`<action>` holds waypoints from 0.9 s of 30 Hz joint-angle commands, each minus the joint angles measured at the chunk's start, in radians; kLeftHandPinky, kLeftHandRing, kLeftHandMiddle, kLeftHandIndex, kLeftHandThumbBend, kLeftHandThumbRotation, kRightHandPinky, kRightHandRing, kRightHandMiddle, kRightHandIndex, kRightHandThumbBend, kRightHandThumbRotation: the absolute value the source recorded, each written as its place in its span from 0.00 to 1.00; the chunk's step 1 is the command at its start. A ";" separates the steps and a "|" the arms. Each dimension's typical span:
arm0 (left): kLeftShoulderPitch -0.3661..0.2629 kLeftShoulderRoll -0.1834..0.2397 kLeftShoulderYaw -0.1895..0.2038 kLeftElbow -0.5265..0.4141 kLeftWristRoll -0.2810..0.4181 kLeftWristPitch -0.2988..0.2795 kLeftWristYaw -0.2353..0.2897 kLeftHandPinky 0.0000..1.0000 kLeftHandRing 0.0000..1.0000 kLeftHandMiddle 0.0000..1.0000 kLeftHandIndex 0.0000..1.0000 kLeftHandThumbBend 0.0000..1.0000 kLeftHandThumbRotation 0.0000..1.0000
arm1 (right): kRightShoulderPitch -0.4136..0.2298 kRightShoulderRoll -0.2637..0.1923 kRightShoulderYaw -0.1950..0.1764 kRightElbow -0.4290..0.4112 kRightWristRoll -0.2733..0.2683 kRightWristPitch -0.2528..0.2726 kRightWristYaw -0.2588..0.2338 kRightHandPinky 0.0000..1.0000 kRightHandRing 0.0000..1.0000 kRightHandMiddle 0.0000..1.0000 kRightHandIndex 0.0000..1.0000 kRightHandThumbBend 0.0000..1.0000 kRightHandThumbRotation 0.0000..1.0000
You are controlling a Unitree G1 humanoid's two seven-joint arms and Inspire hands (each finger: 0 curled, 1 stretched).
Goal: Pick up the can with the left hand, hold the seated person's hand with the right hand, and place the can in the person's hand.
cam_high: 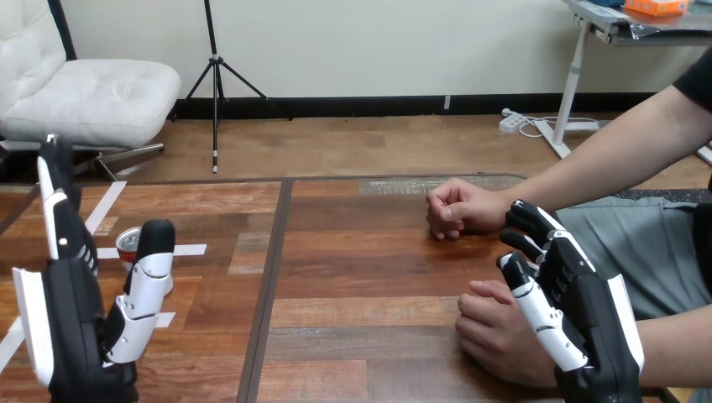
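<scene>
The can (128,244) stands upright on the left part of the wooden desk (361,277), among white tape strips (190,249) stuck to the surface; its red side and silvery top show just behind the raised thumb of the left hand (74,336), which hides the can's lower right part. That left hand is held up near the view's bottom left corner, spread wide with fingers straight and pointing upward, holding nothing and not closed on the can; whether the thumb touches the can cannot be told. At the lower right, the right hand (581,323) reaches up and to the left with its fingers loosely extended, gripping nothing. It lies over the wrist side of the person's nearer hand (497,334), which rests loosely curled on the desk near the bottom edge; the robot's fingers are not wrapped round it, and contact between the two cannot be told. The person's farther hand (458,210) sits as a loose fist on the desk farther back, well apart from the can
</scene>
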 commanded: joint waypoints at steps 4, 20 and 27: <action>0.020 -0.024 0.004 0.017 0.001 0.025 0.017 1.00 1.00 1.00 1.00 0.69 0.76 | -0.078 0.002 -0.001 0.011 0.003 -0.027 -0.001 0.76 0.85 0.88 0.85 0.52 0.59; -0.003 0.001 0.007 0.054 -0.045 0.081 -0.001 1.00 1.00 1.00 1.00 0.69 0.68 | -0.081 0.000 -0.003 0.015 0.012 -0.027 0.007 0.76 0.85 0.88 0.85 0.51 0.57; -0.027 0.021 0.010 0.089 -0.055 0.104 -0.009 1.00 1.00 1.00 1.00 0.68 0.61 | -0.083 -0.004 -0.003 0.018 0.004 -0.030 0.008 0.76 0.85 0.88 0.85 0.51 0.58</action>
